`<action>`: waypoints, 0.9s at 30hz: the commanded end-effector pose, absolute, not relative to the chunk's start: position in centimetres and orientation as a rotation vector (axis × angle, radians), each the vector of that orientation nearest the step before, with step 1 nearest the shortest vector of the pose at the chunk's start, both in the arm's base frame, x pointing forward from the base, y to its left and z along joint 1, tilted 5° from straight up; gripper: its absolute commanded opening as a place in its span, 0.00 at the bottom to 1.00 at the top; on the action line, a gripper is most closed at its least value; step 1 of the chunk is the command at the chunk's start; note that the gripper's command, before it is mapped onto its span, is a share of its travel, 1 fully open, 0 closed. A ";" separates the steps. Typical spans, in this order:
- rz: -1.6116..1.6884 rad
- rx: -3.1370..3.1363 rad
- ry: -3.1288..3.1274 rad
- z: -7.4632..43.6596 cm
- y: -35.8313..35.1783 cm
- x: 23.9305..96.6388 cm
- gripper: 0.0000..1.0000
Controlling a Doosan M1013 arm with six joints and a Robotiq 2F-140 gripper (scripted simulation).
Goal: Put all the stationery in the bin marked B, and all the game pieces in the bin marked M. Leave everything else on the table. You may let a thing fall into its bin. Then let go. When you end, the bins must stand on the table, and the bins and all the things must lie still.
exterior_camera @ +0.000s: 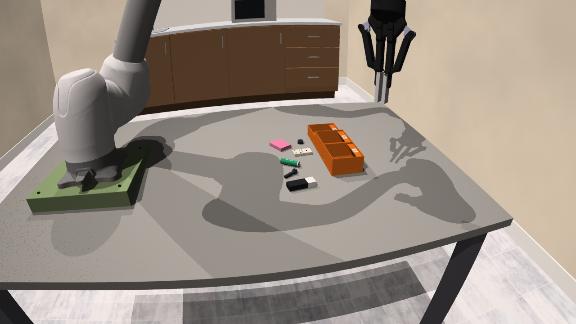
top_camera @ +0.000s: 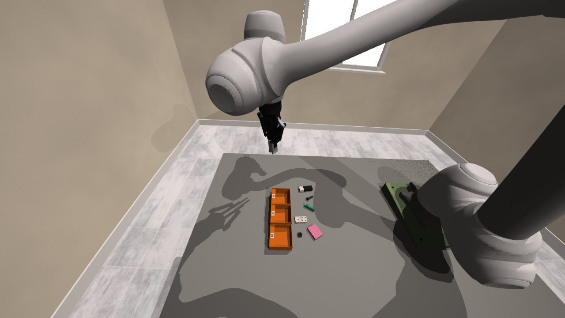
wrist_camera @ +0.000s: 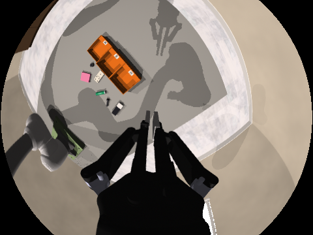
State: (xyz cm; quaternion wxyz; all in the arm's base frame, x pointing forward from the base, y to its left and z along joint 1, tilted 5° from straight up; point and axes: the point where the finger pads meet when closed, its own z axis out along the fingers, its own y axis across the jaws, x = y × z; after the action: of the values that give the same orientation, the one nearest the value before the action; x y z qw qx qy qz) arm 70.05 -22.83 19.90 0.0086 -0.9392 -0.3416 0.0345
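My gripper [top_camera: 273,151] [exterior_camera: 381,100] [wrist_camera: 151,117] is shut and empty, high up beyond the bin row and the small things. Three orange bins [top_camera: 280,248] [exterior_camera: 347,165] stand in a row on the table and look empty; their label letters are too small to read surely. Beside them lie a black-and-white eraser [top_camera: 305,189] [exterior_camera: 298,184] [wrist_camera: 116,109], a cream domino [top_camera: 300,219] [exterior_camera: 302,151] [wrist_camera: 98,76] and a pink block like a note pad [top_camera: 314,231] [exterior_camera: 280,144] [wrist_camera: 85,77].
A green battery [top_camera: 309,207] [exterior_camera: 290,162] [wrist_camera: 100,93] and a black bolt [top_camera: 309,198] [exterior_camera: 290,173] [wrist_camera: 107,102] lie between eraser and domino. A black nut [top_camera: 299,234] [exterior_camera: 300,141] [wrist_camera: 92,64] lies near the pink block. The arm's base stands on a green plate [exterior_camera: 80,203].
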 end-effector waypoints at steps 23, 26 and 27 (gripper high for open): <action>0.029 -3.070 -0.411 19.9 -13.6 62.9 0.05; 0.024 -3.073 -0.364 19.8 -13.0 62.4 0.05; 0.024 -3.073 -0.364 19.8 -12.6 62.0 0.05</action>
State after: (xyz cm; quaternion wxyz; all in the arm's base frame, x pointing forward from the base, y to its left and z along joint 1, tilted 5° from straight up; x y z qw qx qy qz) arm 62.84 -13.54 19.80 0.0239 -0.9907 -0.1332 0.0098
